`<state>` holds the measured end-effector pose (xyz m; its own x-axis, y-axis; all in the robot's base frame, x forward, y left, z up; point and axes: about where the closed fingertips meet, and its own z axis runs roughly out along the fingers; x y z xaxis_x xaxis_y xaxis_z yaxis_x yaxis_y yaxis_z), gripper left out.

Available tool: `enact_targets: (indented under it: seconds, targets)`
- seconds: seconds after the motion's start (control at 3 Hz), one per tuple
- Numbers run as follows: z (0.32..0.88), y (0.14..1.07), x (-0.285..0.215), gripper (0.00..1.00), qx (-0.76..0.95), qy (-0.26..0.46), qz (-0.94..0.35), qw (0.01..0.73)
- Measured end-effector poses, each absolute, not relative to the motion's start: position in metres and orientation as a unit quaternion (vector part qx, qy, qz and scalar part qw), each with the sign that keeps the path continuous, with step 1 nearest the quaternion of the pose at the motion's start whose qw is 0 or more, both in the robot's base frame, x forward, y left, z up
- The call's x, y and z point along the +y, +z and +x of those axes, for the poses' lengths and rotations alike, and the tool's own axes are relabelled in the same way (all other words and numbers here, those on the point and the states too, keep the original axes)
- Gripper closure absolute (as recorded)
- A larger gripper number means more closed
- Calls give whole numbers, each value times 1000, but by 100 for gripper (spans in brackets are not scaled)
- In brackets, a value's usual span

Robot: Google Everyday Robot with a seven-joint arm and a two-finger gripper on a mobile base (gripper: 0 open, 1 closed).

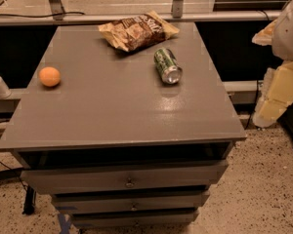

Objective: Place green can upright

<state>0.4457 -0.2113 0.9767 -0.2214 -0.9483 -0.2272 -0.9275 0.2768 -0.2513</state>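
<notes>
Grey drawer cabinet (112,116) on a speckled floor fills your view, and everything sits on its flat top. Off the cabinet's right side, well above the top and well apart from the can, hangs the pale gripper (279,90); you cannot tell whether it is open or closed. A brown chip bag (136,30) lies at the far edge. Just in front of its right end, right of centre, the green can (166,65) lies on its side. Its long axis runs from the far edge towards you, angled slightly right, with one silver end facing you. An orange ball (49,76) rests far off to the left.

Expect the can to be light, thin-walled and smooth: it will likely roll sideways if nudged and dent under a hard squeeze. Take it across the middle of the body, then tip it onto a rim.
</notes>
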Motion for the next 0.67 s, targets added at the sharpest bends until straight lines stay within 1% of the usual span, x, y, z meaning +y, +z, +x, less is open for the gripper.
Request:
enact_targets:
  seconds: [0.33,0.67]
  targets:
    - [477,975,-192,0,786,-9,-587,194]
    - [525,972,-171,0,810,22,-544,215]
